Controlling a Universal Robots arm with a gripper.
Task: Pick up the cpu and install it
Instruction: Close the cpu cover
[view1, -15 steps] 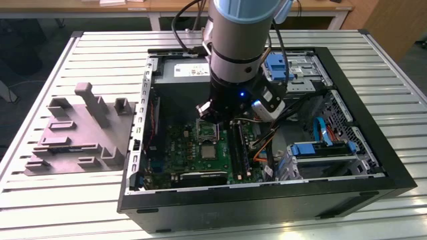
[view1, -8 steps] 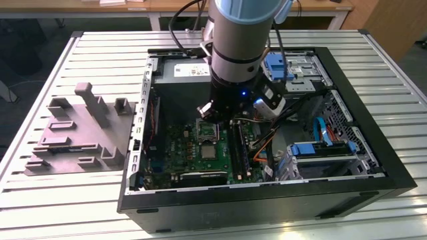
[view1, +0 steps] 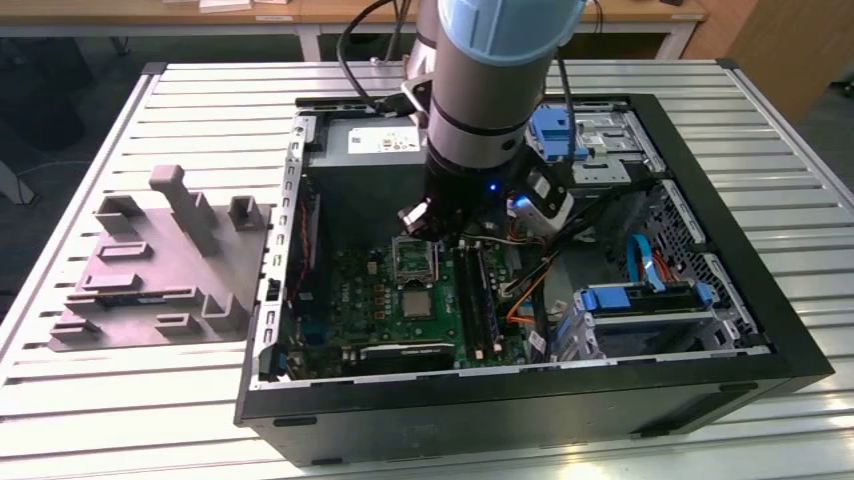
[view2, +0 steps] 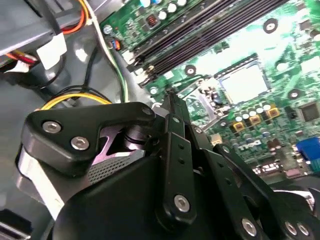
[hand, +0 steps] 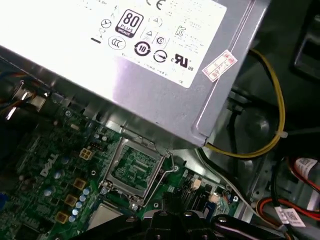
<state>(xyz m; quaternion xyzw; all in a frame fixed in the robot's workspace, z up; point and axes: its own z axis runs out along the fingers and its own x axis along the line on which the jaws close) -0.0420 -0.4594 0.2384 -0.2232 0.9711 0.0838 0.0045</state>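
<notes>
Here is the cpu, a small flat square with a dull silver top, and we judge it to be lying level in its seat on the green motherboard. It sits just past the tip of the jaws, apart from them, and the open socket frame lies between the two. The jaws are shut, and we see nothing in them. By our reckoning the chip is light and stiff but delicate. Its metal top is smooth and likely slippery, so the hold belongs on two opposite edges of the pale rim, with the chip kept dead level. All around the jaws is the computer case, packed full: the board on its floor, the memory slots beside the chip, the grey power supply on the far side of the frame, a yellow cable looping past, and a blue drive cage further off. Well away from the jaws, outside the case, the grey moulded fixture stands on the slatted tabletop.
</notes>
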